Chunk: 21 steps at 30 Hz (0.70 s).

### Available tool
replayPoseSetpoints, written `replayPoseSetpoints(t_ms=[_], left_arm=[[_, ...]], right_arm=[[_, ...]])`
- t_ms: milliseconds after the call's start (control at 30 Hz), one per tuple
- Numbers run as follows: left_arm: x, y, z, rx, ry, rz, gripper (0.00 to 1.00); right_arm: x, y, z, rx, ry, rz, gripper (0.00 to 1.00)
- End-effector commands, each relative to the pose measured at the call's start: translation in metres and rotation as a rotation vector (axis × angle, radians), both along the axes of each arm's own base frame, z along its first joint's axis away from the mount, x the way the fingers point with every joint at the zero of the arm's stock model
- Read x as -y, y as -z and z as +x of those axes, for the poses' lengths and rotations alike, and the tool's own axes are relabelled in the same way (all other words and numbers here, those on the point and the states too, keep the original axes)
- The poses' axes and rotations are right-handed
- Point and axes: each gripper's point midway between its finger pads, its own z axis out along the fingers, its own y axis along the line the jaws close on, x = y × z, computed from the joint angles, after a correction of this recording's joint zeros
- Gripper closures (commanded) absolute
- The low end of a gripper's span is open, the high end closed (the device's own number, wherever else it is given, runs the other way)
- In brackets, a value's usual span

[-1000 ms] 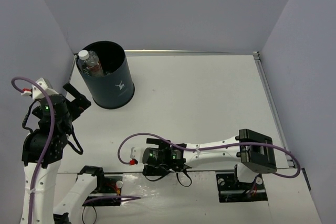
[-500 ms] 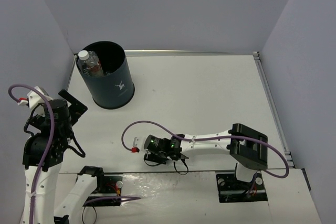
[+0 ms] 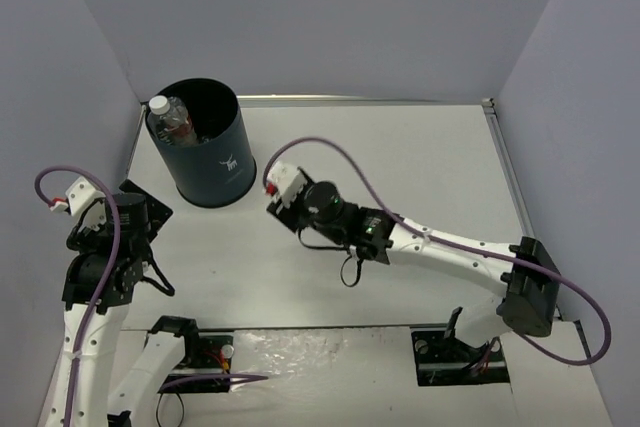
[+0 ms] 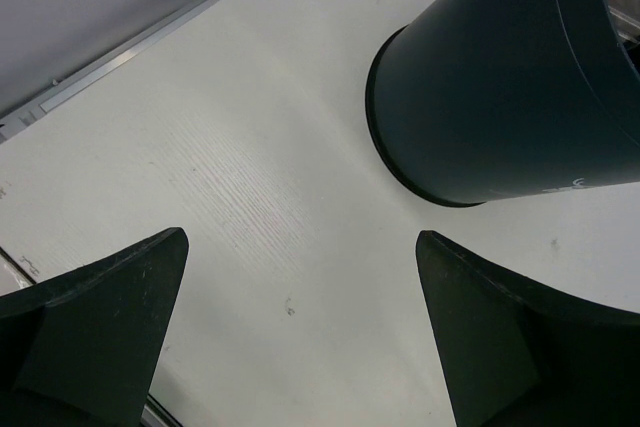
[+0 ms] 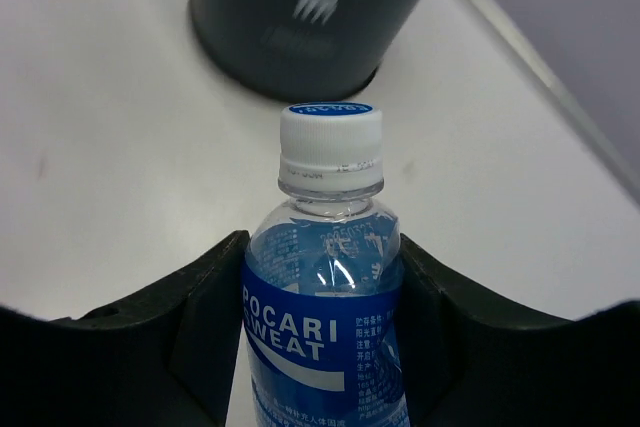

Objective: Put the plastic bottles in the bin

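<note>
A clear plastic bottle (image 5: 325, 307) with a blue label and a white cap stands between the fingers of my right gripper (image 5: 322, 292), which is shut on its body. In the top view the right gripper (image 3: 283, 199) hangs just right of the bin (image 3: 215, 162), and the held bottle is hidden under the wrist. The dark blue-black bin (image 5: 300, 17) is straight ahead in the right wrist view. Another clear bottle (image 3: 168, 117) with a white cap leans inside the bin at its left rim. My left gripper (image 4: 300, 327) is open over bare table, with the bin (image 4: 500, 87) ahead to its right.
Grey walls close the table on the left, back and right. A metal strip (image 3: 360, 100) runs along the back edge. My right arm (image 3: 450, 247) stretches diagonally across the table's middle. The left arm (image 3: 105, 247) stands by the left wall.
My right gripper shut on the blue-label bottle near the front edge, then swung up and away toward the bin. The left arm drew back and down a little, still open.
</note>
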Motion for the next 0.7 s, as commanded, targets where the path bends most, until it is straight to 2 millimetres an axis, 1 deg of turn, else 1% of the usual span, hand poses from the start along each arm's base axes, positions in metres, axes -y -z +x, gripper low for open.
replayPoseSetpoints(t_ms=[0, 33, 100, 133, 167, 200, 233, 300, 333, 400, 433, 467, 500, 533, 567, 633, 667], left_arm=[[-0.003, -0.013, 0.01, 0.114, -0.054, -0.03, 0.03], [-0.004, -0.011, 0.01, 0.116, -0.068, -0.03, 0.03], [-0.005, -0.01, 0.011, 0.129, -0.085, -0.039, 0.03], [-0.005, -0.008, 0.012, 0.131, -0.084, -0.04, 0.03], [-0.004, -0.007, 0.013, 0.134, -0.081, -0.044, 0.03], [-0.003, -0.006, 0.014, 0.136, -0.079, -0.047, 0.03], [-0.003, -0.005, 0.015, 0.137, -0.078, -0.049, 0.03], [-0.003, -0.003, 0.015, 0.134, -0.081, -0.05, 0.03], [-0.003, -0.001, 0.015, 0.131, -0.086, -0.052, 0.03], [-0.003, 0.001, 0.016, 0.135, -0.089, -0.06, 0.03], [-0.002, 0.001, 0.016, 0.138, -0.089, -0.063, 0.03], [-0.002, 0.001, 0.017, 0.141, -0.088, -0.064, 0.03], [-0.002, 0.001, 0.018, 0.143, -0.085, -0.063, 0.03], [-0.003, 0.002, 0.018, 0.141, -0.087, -0.059, 0.03], [-0.004, 0.003, 0.017, 0.136, -0.094, -0.051, 0.03], [-0.007, 0.003, 0.015, 0.124, -0.106, -0.038, 0.03], [-0.008, 0.004, 0.014, 0.118, -0.112, -0.034, 0.03]], right_arm=[[0.018, -0.232, 0.048, 0.315, 0.033, 0.703, 0.74], [0.016, -0.25, 0.057, 0.352, 0.03, 0.719, 0.74], [-0.006, -0.25, 0.09, 0.335, 0.056, 0.75, 0.75], [-0.017, -0.261, 0.093, 0.335, 0.021, 0.782, 0.75], [-0.022, -0.271, 0.105, 0.335, -0.003, 0.828, 0.76], [-0.03, -0.281, 0.112, 0.343, -0.045, 0.868, 0.76], [-0.039, -0.289, 0.114, 0.357, -0.103, 0.901, 0.76], [-0.053, -0.298, 0.117, 0.391, -0.179, 0.962, 0.76], [-0.063, -0.304, 0.118, 0.436, -0.24, 1.012, 0.72], [-0.076, -0.299, 0.128, 0.521, -0.295, 1.103, 0.69], [-0.084, -0.285, 0.135, 0.539, -0.31, 1.128, 0.67], [-0.098, -0.258, 0.15, 0.504, -0.308, 1.115, 0.66], [-0.106, -0.254, 0.154, 0.509, -0.326, 1.129, 0.64], [-0.11, -0.254, 0.154, 0.532, -0.341, 1.14, 0.63], [-0.109, -0.26, 0.15, 0.575, -0.35, 1.144, 0.62], [-0.117, -0.236, 0.153, 0.605, -0.343, 1.136, 0.59], [-0.119, -0.231, 0.153, 0.617, -0.343, 1.121, 0.59]])
